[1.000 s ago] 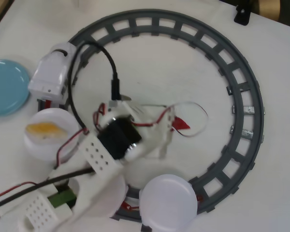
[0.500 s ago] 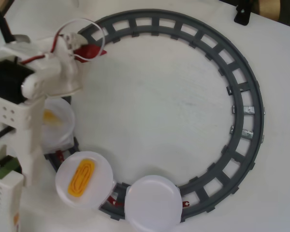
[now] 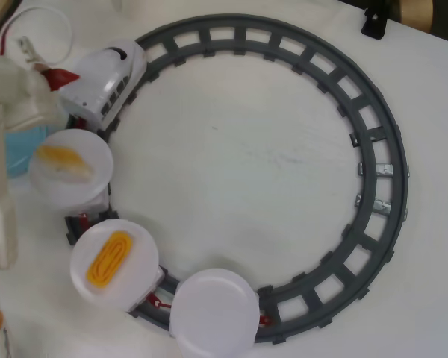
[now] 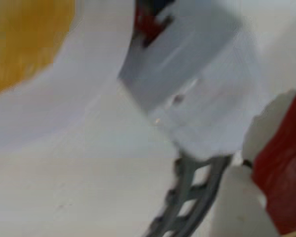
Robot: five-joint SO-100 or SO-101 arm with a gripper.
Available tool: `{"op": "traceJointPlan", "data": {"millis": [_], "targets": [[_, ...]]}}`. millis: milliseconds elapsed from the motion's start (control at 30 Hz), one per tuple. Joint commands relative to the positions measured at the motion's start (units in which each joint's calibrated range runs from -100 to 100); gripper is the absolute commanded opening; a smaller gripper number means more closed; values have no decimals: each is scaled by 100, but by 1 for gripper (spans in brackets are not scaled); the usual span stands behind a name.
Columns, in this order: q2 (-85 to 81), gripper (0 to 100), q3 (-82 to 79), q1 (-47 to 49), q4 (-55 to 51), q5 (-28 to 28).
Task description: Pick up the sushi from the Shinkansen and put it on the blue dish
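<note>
My white gripper (image 3: 51, 73) is at the upper left of the overhead view, beside the nose of the white Shinkansen (image 3: 108, 78). It is shut on the small dark-red sushi (image 3: 62, 77) and holds it just left of the train. The wrist view is blurred and shows the sushi (image 4: 282, 182) close at the right edge. The light-blue dish (image 3: 21, 153) lies below the gripper in the overhead view, mostly hidden under my arm. The train's three cars carry round white plates.
The first plate (image 3: 71, 170) holds a pale yellow-orange piece (image 3: 62, 159). The second (image 3: 113, 262) holds an orange-yellow omelette (image 3: 109, 258). The third (image 3: 213, 313) is bare. The grey circular track (image 3: 373, 171) lies on the table. A thin white cable loop sits at the top left.
</note>
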State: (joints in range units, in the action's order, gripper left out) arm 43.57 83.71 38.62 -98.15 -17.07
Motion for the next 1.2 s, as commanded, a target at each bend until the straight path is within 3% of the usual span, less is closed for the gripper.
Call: {"op": "traceJointPlan", "data": {"millis": [0,500,833,1033,1167], "targets": [[-495,3,14,302,-100,39],[-570,3,-454,522,-108,306],[-2154,3,-2240,469,-108,306],[-3133,3,-3809,909,-83,300],[-3606,3,-5053,1358,664,300]]}}
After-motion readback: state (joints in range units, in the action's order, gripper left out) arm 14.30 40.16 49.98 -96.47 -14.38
